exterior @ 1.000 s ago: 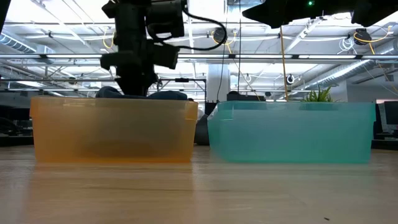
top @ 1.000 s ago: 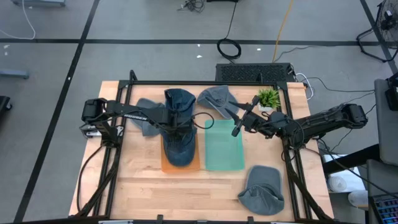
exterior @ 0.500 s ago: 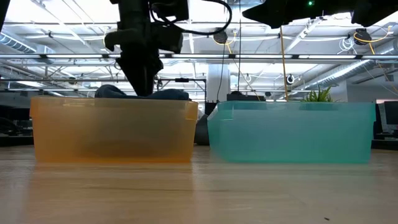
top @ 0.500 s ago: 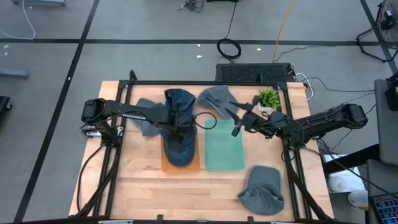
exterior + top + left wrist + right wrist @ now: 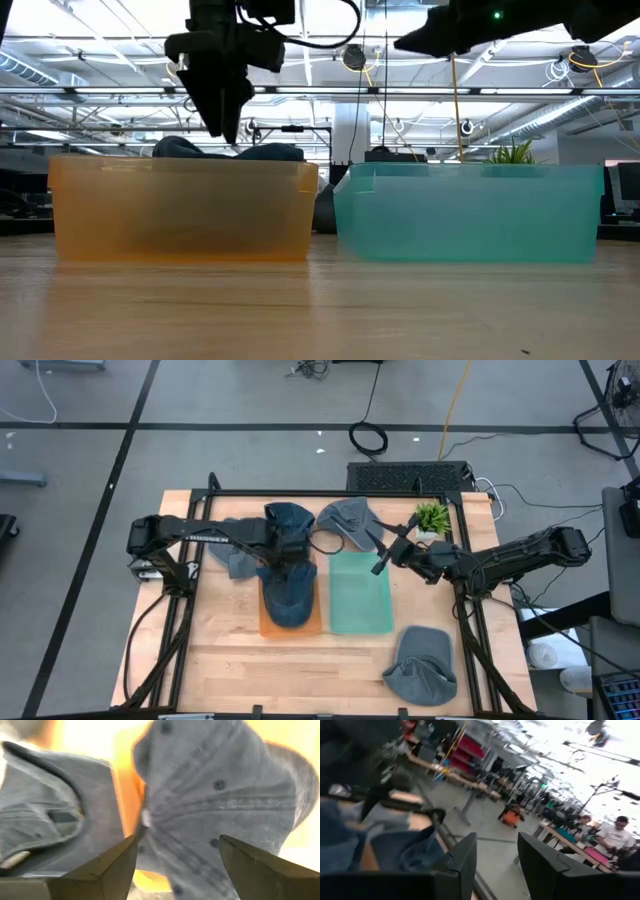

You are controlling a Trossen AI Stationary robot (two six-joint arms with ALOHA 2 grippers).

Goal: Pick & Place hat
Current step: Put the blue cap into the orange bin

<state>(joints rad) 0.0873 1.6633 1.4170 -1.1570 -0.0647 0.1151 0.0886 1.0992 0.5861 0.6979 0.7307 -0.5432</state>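
A dark blue hat point(image 5: 288, 600) point(image 5: 215, 795) lies in the orange bin point(image 5: 268, 628) point(image 5: 180, 205), its top showing above the rim point(image 5: 230, 152). My left gripper point(image 5: 290, 560) point(image 5: 225, 125) point(image 5: 177, 840) hangs open just above it, fingers pointing down, touching nothing. A second dark blue hat point(image 5: 290, 520) lies at the bin's far end. My right gripper point(image 5: 380, 560) point(image 5: 497, 840) waits open above the far end of the teal bin point(image 5: 360, 592) point(image 5: 468, 212), with nothing between its fingers.
Grey hats lie on the table: one left of the orange bin point(image 5: 235, 548) point(image 5: 50, 815), one at the far middle point(image 5: 350, 518), one at the near right point(image 5: 420, 665). A small green plant point(image 5: 432, 518) stands at the far right.
My left gripper has opened and let go of the dark blue hat, then risen straight up from the orange bin. The hat has stayed lying in the bin.
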